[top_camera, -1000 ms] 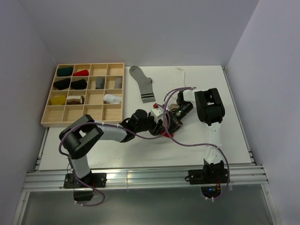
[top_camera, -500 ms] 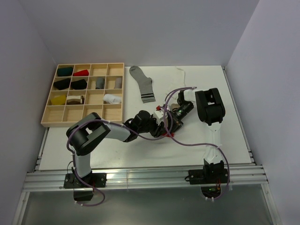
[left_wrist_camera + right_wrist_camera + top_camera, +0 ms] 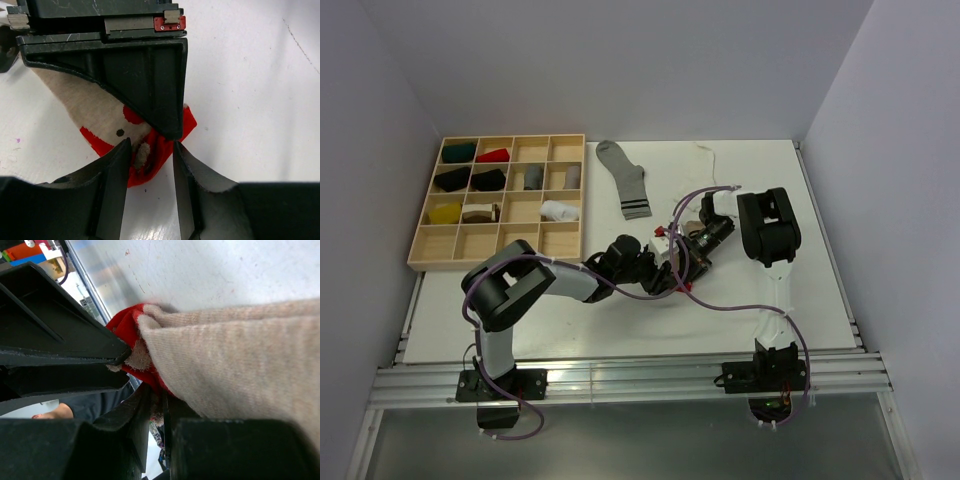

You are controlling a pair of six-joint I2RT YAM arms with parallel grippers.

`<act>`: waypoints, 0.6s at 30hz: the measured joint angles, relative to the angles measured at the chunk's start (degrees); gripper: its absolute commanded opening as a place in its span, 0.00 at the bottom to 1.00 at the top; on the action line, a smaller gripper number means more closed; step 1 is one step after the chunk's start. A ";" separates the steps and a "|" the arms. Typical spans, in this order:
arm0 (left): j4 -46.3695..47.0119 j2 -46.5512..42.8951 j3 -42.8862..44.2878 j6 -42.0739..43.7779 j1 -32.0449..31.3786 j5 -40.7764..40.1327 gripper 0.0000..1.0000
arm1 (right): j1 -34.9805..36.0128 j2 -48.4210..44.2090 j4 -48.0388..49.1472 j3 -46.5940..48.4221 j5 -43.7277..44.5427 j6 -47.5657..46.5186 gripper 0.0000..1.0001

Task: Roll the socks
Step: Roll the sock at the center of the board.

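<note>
I am finding the soft, light beige sock [image 3: 225, 350] pinched at its red end by the tight-pressed right gripper [image 3: 159, 401], while the left gripper [image 3: 150, 156] is straddling that bunched end, the looser hold, though I cannot tell whether it is gripping.

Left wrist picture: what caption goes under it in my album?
The right hand pinches the beige sock at its red end; the left hand straddles it.

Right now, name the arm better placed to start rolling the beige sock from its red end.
Right, probably. The right gripper is shut on the beige sock at its red end, so it could turn the fabric over. The left gripper only straddles that tip; a firm grip isn't evident.
</note>
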 measured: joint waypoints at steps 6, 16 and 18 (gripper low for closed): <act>-0.48 0.00 0.04 0.04 0.02 0.15 0.42 | -0.09 0.00 -0.02 0.00 0.00 -0.04 0.12; -1.01 2.19 1.40 0.07 0.02 -1.86 0.25 | -0.11 0.00 0.07 0.00 0.13 0.04 0.07; -1.03 2.56 1.84 0.00 0.02 -2.01 0.24 | -0.15 0.00 0.17 0.00 0.26 0.11 0.07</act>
